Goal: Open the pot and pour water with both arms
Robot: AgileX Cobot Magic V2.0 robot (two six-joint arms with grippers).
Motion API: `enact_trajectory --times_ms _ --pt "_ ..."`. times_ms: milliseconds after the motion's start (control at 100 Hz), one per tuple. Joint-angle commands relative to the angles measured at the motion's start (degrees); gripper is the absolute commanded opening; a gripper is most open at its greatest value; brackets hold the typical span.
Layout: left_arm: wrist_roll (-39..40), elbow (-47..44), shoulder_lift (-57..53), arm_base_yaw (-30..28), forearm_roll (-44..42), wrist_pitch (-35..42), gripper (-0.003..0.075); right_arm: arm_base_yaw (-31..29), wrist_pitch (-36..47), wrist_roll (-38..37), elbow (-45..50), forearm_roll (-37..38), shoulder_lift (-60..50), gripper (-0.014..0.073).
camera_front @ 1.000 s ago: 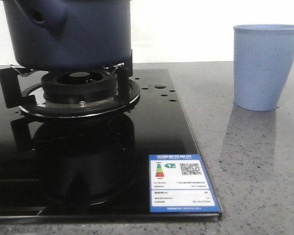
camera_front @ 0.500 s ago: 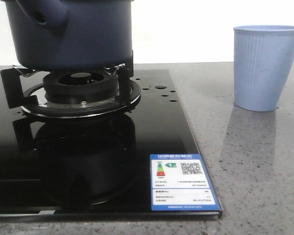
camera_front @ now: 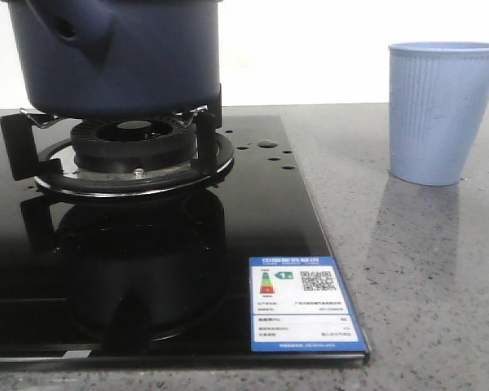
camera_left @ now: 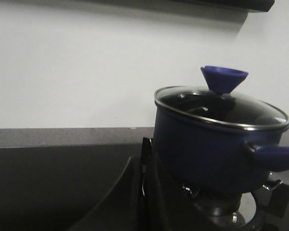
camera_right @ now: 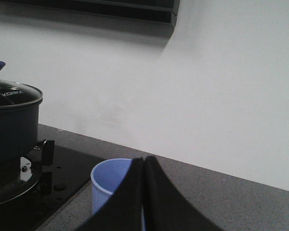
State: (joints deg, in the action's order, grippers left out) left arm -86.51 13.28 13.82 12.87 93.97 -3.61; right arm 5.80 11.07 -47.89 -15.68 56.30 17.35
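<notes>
Two grippers: left gripper [camera_left: 143, 192] and right gripper [camera_right: 143, 192], fingers pressed together, holding nothing
Pot [camera_front: 118, 57]: on the stove [camera_front: 253, 244] (lid [camera_left: 221, 108] on), left side

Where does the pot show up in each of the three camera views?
Front view: the pot fills the upper left, on the burner, its top cut off.
Left wrist view: right of centre, glass lid on.
Right wrist view: at the left edge, partly cut off.
Shared landmark: the black stove top, which shows under the pot in all three.
</notes>
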Motion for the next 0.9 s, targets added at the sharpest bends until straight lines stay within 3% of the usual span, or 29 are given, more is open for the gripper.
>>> enact_trajectory --times_ms 0,420,510,560,610,710,760,800,890 --pt "0.47 0.2 0.45 -0.3 0.73 -0.63 -0.002 -0.03 2.46 -0.01 -1.52 -0.39 0.3 -0.007" --pt "0.47 -3.91 0.45 -0.3 1.6 -0.63 -0.002 -0.03 2.46 -0.01 -1.52 -0.39 0.3 -0.007" --pt "1.08 -3.91 0.45 -0.3 -4.1 2.5 -0.002 -0.03 2.36 -0.01 -1.52 -0.39 0.3 -0.007" --pt "7.66 -3.91 0.21 -0.3 -13.87 2.61 -0.002 -0.03 2.36 -0.01 -1.52 -0.39 0.3 -0.007" --pt "21.47 -4.13 -0.03 -0.3 -29.14 2.61 -0.002 -0.03 2.36 -0.01 -1.52 -0.39 0.3 -0.007" --pt "61.15 -5.91 -0.69 -0.43 -71.38 2.99 -0.002 -0.03 2.32 -0.01 -1.52 -0.39 0.3 -0.007" --pt "74.49 -7.38 -1.35 -0.83 -85.35 2.99 -0.002 -0.03 2.32 -0.01 -1.52 -0.39 0.3 -0.007" --pt "80.73 -8.69 -2.21 -1.39 -90.69 2.99 -0.002 -0.03 2.32 -0.01 -1.52 -0.39 0.3 -0.007" --pt "82.06 -12.5 -5.26 -3.31 -91.38 2.7 -0.002 -0.03 2.32 -0.01 -1.52 -0.39 0.3 -0.007"
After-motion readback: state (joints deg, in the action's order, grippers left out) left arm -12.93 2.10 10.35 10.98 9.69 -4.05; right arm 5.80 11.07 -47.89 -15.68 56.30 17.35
